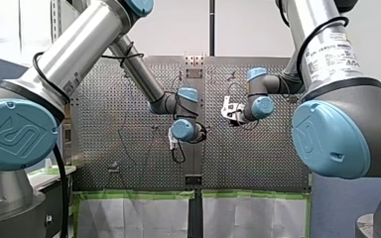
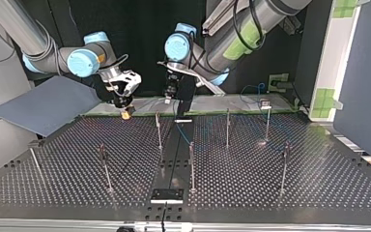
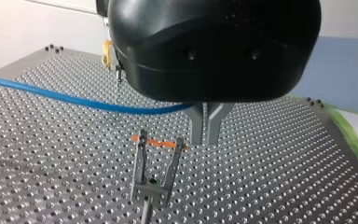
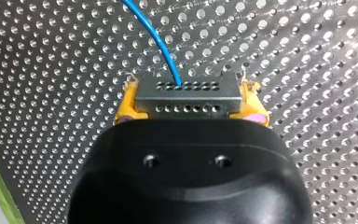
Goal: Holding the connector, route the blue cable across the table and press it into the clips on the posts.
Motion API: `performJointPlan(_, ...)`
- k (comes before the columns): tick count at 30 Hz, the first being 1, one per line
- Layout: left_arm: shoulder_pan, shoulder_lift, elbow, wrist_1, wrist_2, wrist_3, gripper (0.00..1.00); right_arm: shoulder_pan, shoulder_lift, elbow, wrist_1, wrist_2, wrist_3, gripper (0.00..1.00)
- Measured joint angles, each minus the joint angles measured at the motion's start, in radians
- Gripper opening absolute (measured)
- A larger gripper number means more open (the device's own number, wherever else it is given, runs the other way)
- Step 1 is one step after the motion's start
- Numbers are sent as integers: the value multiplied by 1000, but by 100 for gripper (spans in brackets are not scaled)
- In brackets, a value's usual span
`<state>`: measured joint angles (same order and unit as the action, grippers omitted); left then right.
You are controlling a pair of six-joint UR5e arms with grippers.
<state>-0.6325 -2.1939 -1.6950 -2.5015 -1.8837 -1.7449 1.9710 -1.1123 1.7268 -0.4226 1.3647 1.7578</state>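
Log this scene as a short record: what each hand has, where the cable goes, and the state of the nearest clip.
my right hand: yellow pads, shut on the grey perforated metal connector
thin blue cable: leaves the connector; passes over the perforated metal table to my left hand
my left hand: metal fingertips together; the cable meets their base, grip unclear
forked metal post clip with orange band: just under my left hand, no cable in it
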Motion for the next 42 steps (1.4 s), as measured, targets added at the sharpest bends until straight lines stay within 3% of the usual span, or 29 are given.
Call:
performJointPlan(9, 16, -29, 70, 6, -24, -42, 0, -6, 32, -2, -21, -20, -2, 0)
performJointPlan(20, 24, -30, 82, 3, -35, -57, 0, -20, 67, -18, -34, -53, -1, 0)
performJointPlan(32, 48, -38, 88, 30, 5, -62, 0, -43, 97, -57, -51, -107, -6, 0)
performJointPlan(42, 69, -80, 139, 22, 40, -64, 0, -49, 133, -79, -56, -116, -9, 0)
